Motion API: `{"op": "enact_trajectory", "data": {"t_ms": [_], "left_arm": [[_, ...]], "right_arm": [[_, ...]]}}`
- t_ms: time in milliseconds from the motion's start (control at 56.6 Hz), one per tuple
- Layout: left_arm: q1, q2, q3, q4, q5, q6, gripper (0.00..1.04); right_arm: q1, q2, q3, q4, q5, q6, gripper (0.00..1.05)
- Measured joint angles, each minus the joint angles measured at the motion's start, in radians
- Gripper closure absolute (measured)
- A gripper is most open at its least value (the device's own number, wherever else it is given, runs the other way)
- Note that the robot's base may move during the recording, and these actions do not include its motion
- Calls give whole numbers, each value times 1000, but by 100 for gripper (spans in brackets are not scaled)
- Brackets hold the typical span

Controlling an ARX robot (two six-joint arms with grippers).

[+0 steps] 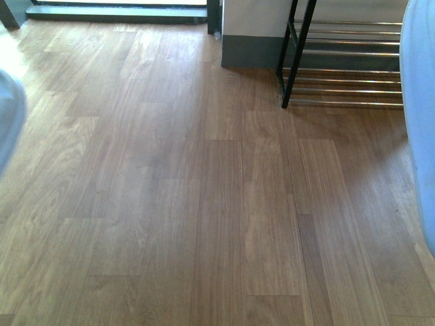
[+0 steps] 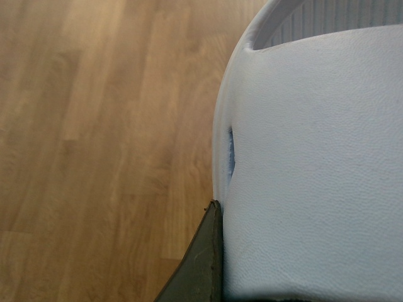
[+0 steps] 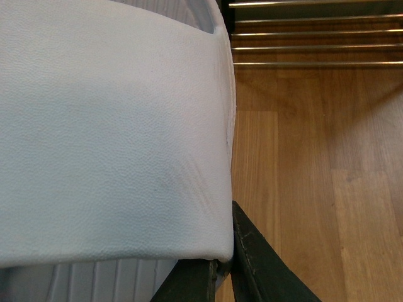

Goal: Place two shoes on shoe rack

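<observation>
Two pale blue slides are held, one per arm; no other shoes are in view. My left gripper [image 2: 221, 251] is shut on one slide [image 2: 315, 163], a dark finger [image 2: 201, 267] pressed against the strap's edge; in the front view that slide [image 1: 8, 115] peeks in at the left edge. My right gripper [image 3: 223, 251] is shut on the other slide [image 3: 107, 138], which fills the front view's right edge [image 1: 420, 122]. The shoe rack [image 1: 293, 61], black-framed with chrome bars, stands on the floor at the back right. Its bars [image 3: 315, 47] lie just beyond the right slide.
Brown wood-plank floor [image 1: 204, 204] spreads across the whole front view. A white wall corner with a dark grey skirting [image 1: 248, 51] stands left of the rack. A dark door threshold [image 1: 115, 12] runs along the back left.
</observation>
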Motion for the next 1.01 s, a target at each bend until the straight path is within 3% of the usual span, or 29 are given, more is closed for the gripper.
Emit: {"op": "enact_trajectory", "data": {"t_ms": [194, 318, 1008], "left_arm": [[-64, -430, 37, -336, -82, 0, 103], [-115, -552, 62, -453, -123, 2, 103], [-124, -573, 62, -464, -131, 5, 103]], "right_arm": [[0, 0, 0, 0, -1, 0, 103], [0, 0, 0, 0, 0, 0, 103], [0, 0, 0, 0, -1, 0, 103]]}}
